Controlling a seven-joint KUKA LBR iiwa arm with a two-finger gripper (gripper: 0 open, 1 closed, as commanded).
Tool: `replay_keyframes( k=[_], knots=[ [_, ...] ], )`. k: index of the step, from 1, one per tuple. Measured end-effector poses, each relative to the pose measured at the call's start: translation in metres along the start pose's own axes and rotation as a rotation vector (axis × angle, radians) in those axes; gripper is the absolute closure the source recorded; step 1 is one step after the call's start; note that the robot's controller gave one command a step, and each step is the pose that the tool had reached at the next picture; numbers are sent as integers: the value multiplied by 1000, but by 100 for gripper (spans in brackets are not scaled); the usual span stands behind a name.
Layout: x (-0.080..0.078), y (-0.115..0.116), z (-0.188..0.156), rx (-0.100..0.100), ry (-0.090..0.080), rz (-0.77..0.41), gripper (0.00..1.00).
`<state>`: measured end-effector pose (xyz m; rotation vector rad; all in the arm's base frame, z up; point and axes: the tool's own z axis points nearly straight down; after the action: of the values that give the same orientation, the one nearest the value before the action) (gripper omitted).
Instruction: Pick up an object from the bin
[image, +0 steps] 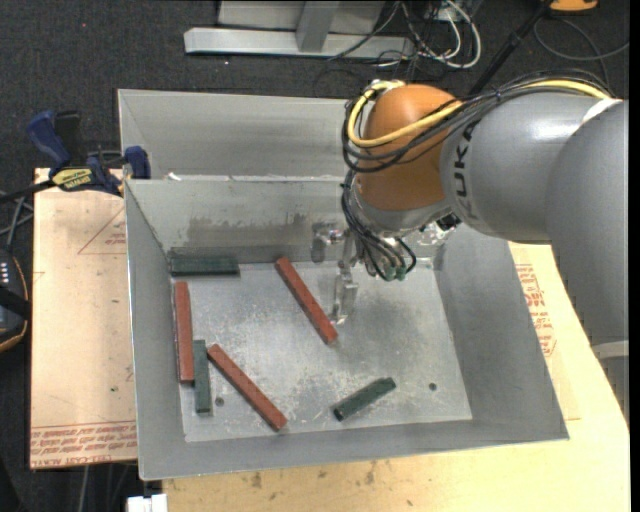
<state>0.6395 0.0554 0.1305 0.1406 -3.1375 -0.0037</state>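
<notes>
Red bar (306, 300), long and thin, lies slantwise near the middle of the bin (155, 400), its upper end toward the far wall and its lower end pointing to the near right corner. The pincer (342, 300) hangs low over the floor of the bin just beside the lower half of this bar, on its right side, touching it or nearly so. Whether the pincer is spread, pressed together or pinching anything cannot be told from this angle, because the orange-covered wrist above hides much of it. Nothing is seen lifted off the floor, so I judge the step in hand to be the approach and settling onto the bar, with the grasp itself not yet made. The next move seems to call for the pincer to straddle the narrow width of the bar, close across it and then rise straight up. A hold so near one end could let the bar tip. The other pieces lie about the bin: a dark green bar (204, 265) at the far left corner, a second red bar (184, 330) along the left wall with another dark green bar close beside it, a third red bar (245, 387) near the front left, and a short dark green bar (363, 398) by the near edge.
</notes>
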Motion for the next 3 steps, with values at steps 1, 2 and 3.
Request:
replay_keyframes(
  k=[1, 2, 3],
  knots=[
    [3, -13, 58, 1, -3, 25, 100],
    [3, -13, 58, 1, -3, 25, 100],
    [21, -18, 11, 1, 4, 8, 100]
  ],
)
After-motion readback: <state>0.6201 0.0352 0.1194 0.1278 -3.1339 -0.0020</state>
